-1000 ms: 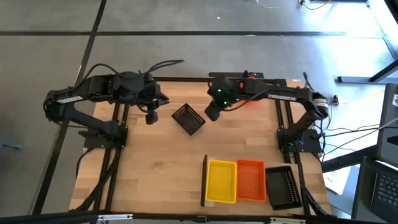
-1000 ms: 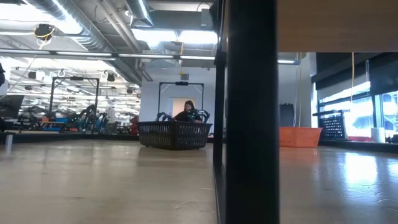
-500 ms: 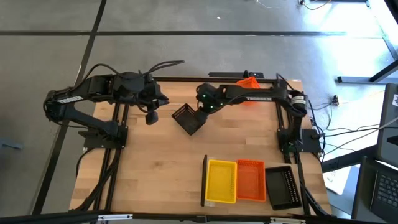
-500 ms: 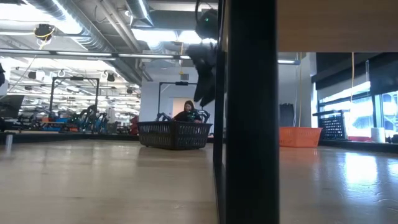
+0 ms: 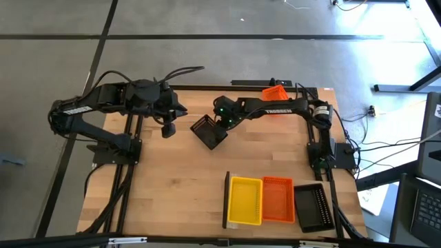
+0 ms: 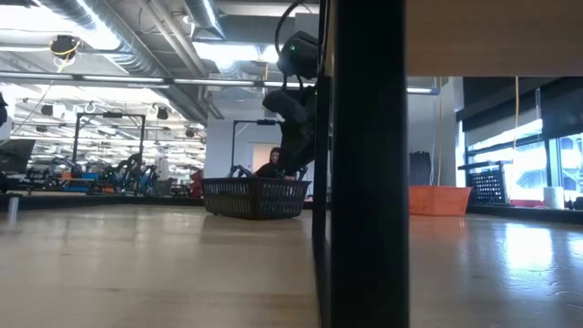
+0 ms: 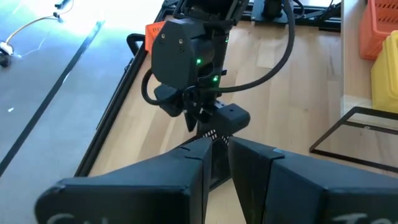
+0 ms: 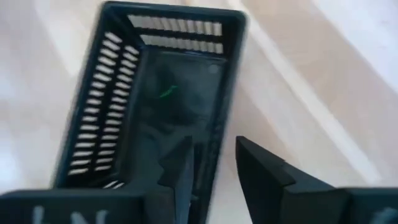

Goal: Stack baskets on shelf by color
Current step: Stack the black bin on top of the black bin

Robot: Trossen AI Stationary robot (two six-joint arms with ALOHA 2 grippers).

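Over slatted black basket (image 8: 155,93), right gripper (image 8: 214,168) seemingly astride its wall

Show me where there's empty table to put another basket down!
The big bare patch of the wooden tabletop lies between the loose black mesh basket and the shelf's dark upright end piece. It's crowded on the shelf: yellow basket, orange basket, black basket side by side. The right gripper hangs over the loose basket's rim.
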